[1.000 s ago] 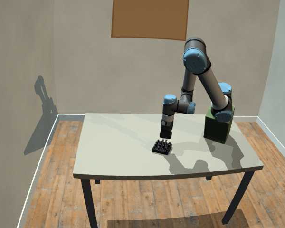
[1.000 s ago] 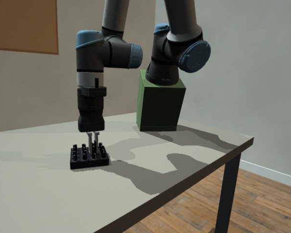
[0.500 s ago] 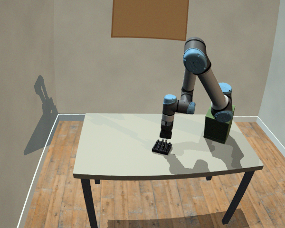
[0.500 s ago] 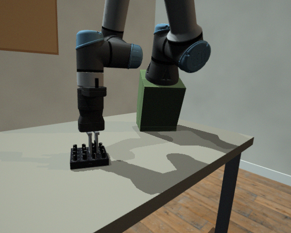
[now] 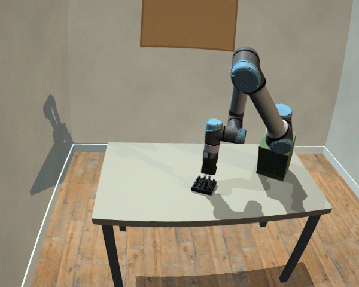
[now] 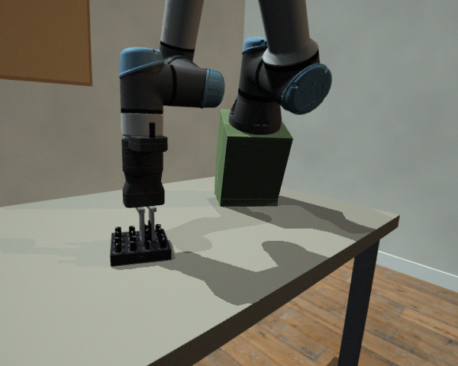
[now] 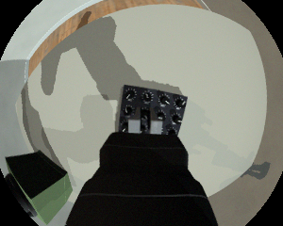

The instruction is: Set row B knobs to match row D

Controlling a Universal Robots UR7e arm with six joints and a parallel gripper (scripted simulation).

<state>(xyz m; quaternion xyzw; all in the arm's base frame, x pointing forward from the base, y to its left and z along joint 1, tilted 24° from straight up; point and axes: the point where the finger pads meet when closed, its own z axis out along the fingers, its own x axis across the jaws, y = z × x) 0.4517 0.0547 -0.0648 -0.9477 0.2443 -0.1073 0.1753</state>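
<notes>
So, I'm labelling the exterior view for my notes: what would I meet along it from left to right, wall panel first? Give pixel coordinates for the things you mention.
Brown wall panel [image 5: 188,24] [image 6: 36,43] → knob box [image 5: 201,191] [image 6: 140,258] [image 7: 154,90] → green block [image 5: 272,162] [image 6: 253,169] [image 7: 54,198] → the near-right table leg [image 5: 300,247] [image 6: 357,299]
</notes>
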